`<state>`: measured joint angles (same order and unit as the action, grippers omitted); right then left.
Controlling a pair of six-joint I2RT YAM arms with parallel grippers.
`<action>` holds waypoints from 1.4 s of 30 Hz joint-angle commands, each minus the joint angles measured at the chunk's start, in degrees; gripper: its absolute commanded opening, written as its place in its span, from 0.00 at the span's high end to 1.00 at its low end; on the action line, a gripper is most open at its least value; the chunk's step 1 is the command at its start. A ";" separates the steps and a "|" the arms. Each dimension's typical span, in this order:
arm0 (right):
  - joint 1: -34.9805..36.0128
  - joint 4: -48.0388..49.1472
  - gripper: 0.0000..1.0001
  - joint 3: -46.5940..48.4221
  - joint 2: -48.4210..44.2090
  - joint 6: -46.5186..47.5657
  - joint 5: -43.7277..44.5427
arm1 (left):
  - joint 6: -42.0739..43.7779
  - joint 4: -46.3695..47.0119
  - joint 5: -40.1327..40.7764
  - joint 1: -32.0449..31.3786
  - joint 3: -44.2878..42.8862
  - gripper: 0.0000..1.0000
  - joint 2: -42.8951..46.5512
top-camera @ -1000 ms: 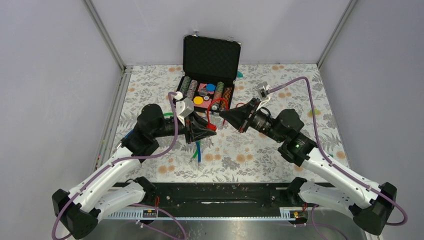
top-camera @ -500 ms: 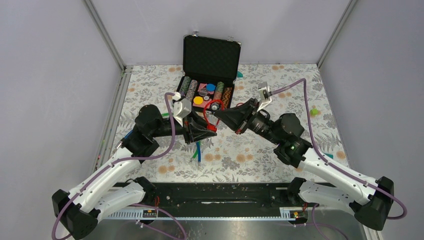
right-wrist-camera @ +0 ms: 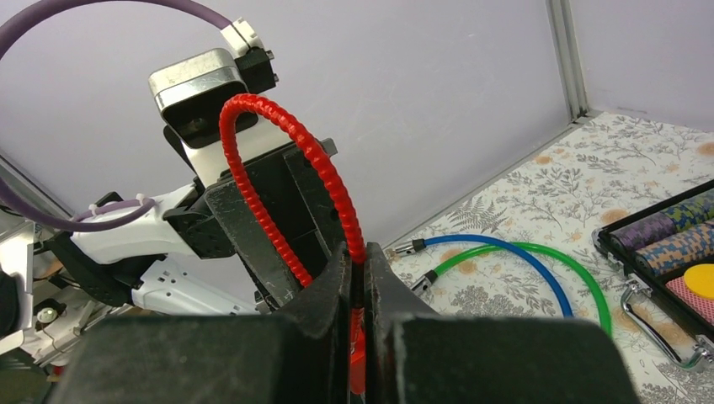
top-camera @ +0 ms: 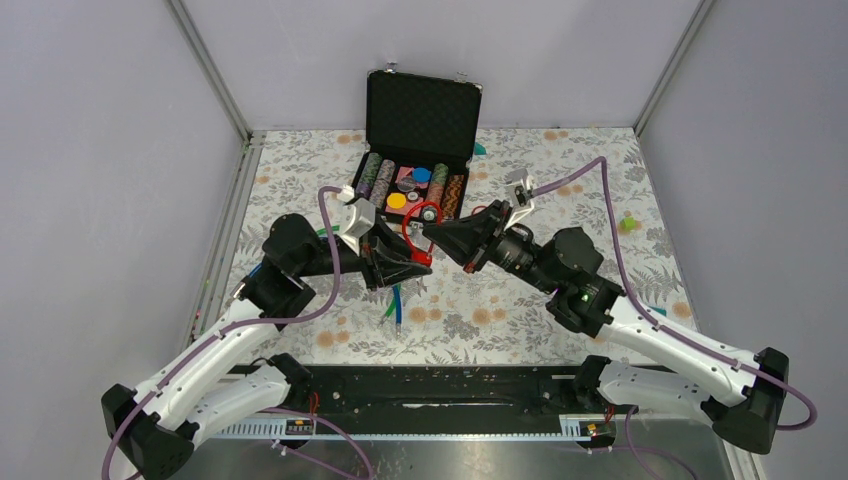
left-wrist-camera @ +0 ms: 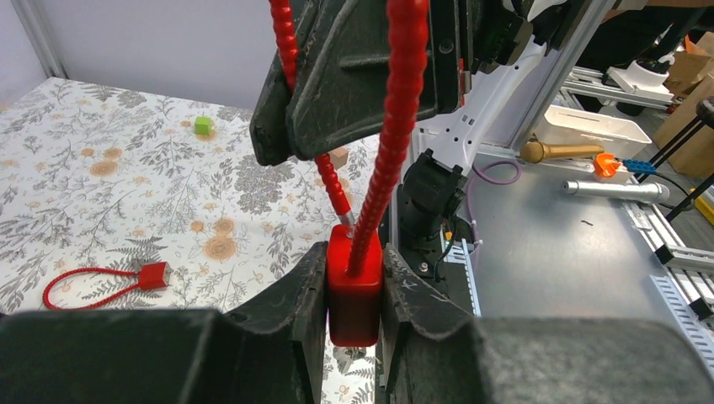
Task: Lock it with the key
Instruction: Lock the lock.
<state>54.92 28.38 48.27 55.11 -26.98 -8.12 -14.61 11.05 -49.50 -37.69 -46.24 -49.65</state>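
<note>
L gripper (left-wrist-camera: 354,290) is clamped on the red lock body (left-wrist-camera: 354,313), held up off the tbl w/ both fingers (left-wrist-camera: 295,295) pressed to its sides. R gripper (right-wrist-camera: 358,278) meets it tip to tip from the opp. side, pads squeezed together on the red cable (right-wrist-camera: 286,126) right where it runs down to the body. Can't tell if a key sits in there. Cable loops up over both grippers. Floral tbl (top-camera: 500,300) lies below both. Black case (top-camera: 422,105) stands just beyond the two tips, lid upright, chip rows (top-camera: 378,178) in the tray. Blue cable (right-wrist-camera: 505,244) and green cable (right-wrist-camera: 572,269) lie curved together on the tbl under L gripper. A 2nd red lock (left-wrist-camera: 151,275) lies flat on the tbl, off to R gripper's side, well apart. Green cube (top-camera: 627,224) sits far out on R gripper's outer side.
</note>
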 commanded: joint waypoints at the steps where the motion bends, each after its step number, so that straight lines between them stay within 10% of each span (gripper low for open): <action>1: 2.06 -2.81 1.00 2.68 0.52 4.10 0.04 | -2.27 8.61 -0.76 -0.18 -0.26 1.00 0.87; 16: 8.93 -16.66 1.00 7.03 2.81 20.28 -3.42 | -7.60 12.17 9.41 -0.12 -0.95 1.00 0.07; 30: 8.98 -19.69 1.00 4.93 5.30 12.54 3.74 | -11.62 27.21 12.08 -0.17 5.12 1.00 5.79; 42: 9.03 -23.30 1.00 6.87 5.64 11.79 -0.80 | -11.01 20.22 17.13 -0.13 3.32 1.00 5.94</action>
<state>61.95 18.63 55.13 58.87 -13.78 -3.20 -25.50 22.39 -40.25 -38.28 -37.85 -43.99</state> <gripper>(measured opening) 0.046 0.239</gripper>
